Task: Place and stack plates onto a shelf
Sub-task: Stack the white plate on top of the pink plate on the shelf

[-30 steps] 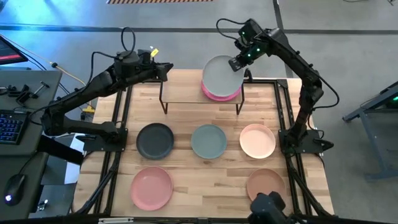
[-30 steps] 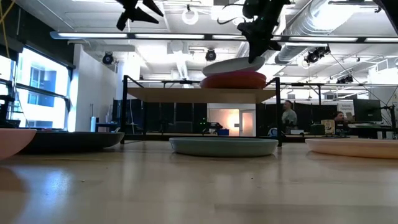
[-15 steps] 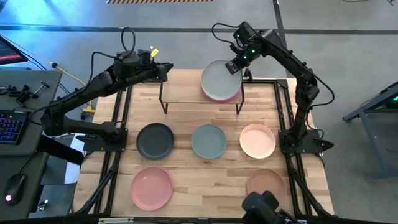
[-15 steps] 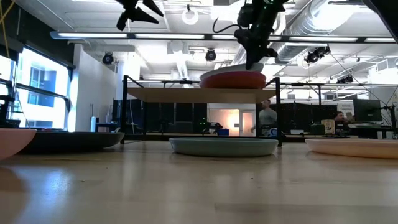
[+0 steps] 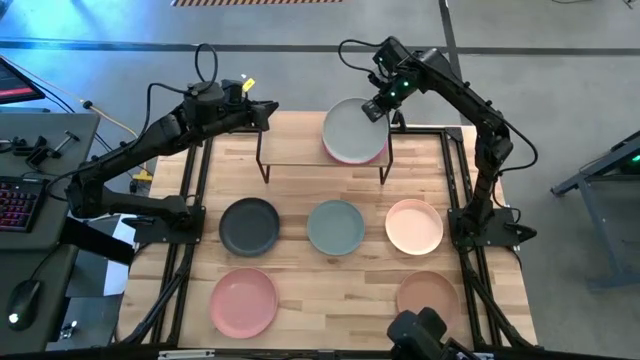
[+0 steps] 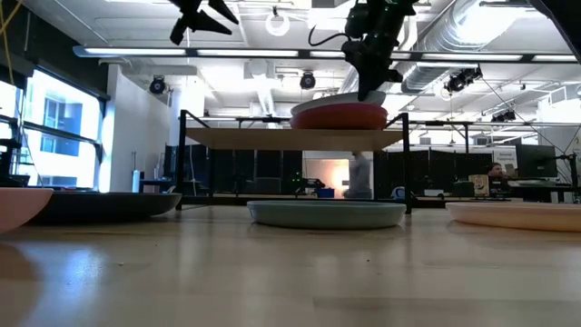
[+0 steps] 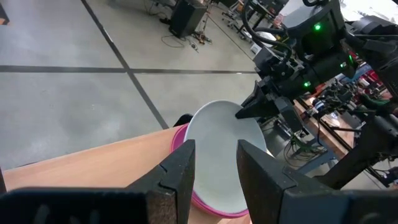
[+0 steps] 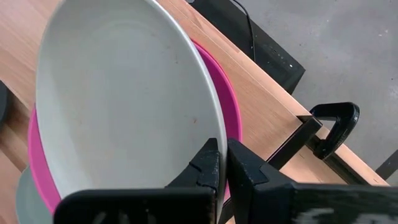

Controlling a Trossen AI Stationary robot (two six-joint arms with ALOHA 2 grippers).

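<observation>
The white-grey plate (image 5: 352, 128) is pinched at its rim by the right gripper (image 5: 377, 106), upper centre-right of the high view, and lies on the magenta plate (image 5: 352, 155) on the shelf (image 5: 300, 152). The left gripper (image 5: 262, 108) is held open at the shelf's upper left corner. Five more plates are spread across the table (image 5: 300, 290) below.

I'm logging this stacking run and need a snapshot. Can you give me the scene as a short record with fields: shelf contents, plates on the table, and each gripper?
shelf: magenta plate at its right end, white-grey plate on top
right gripper: shut on the white-grey plate's rim
left gripper: open, empty, above the shelf's left end
tabletop: charcoal plate, sage green plate, cream-peach plate, light pink plate, terracotta plate
</observation>
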